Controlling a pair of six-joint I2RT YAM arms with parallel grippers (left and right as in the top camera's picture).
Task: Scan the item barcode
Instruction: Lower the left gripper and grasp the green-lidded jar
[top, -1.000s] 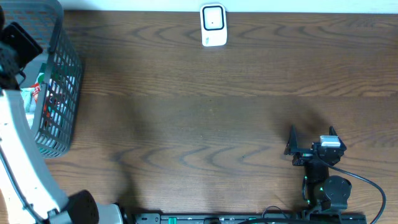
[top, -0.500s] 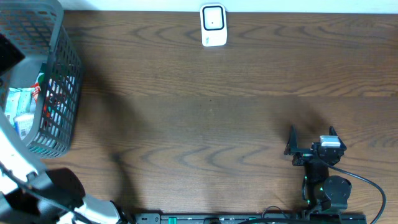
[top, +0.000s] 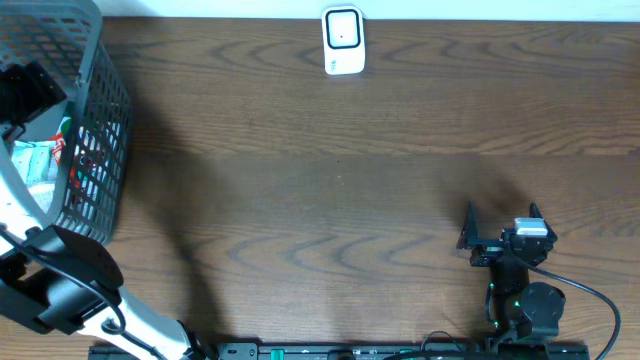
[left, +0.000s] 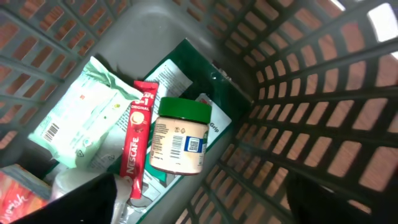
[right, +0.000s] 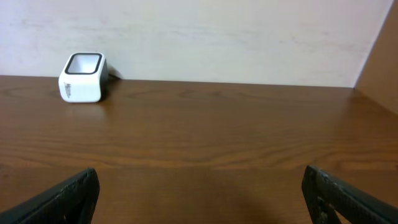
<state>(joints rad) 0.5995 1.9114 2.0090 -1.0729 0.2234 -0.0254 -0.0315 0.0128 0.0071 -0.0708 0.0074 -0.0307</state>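
- The left fingers (left: 81, 202) are spread wide with nothing in them, hanging over the grey basket (top: 100, 120) at the tabletop's back-left corner.
- A green-lidded jar (left: 180, 140) lies on its side down in the basket. It's pretty much under the gap between those fingers and isn't touched.
- A red coffee stick (left: 135, 140) lies just beside the jar, with a pale green pouch (left: 81, 118) on its far side.
- The white scanner (top: 343, 40) sits at the back edge around the middle, well apart from the basket.
- The right fingers (right: 62, 199) are wide apart too and empty, near the front edge on the right, facing the back edge.
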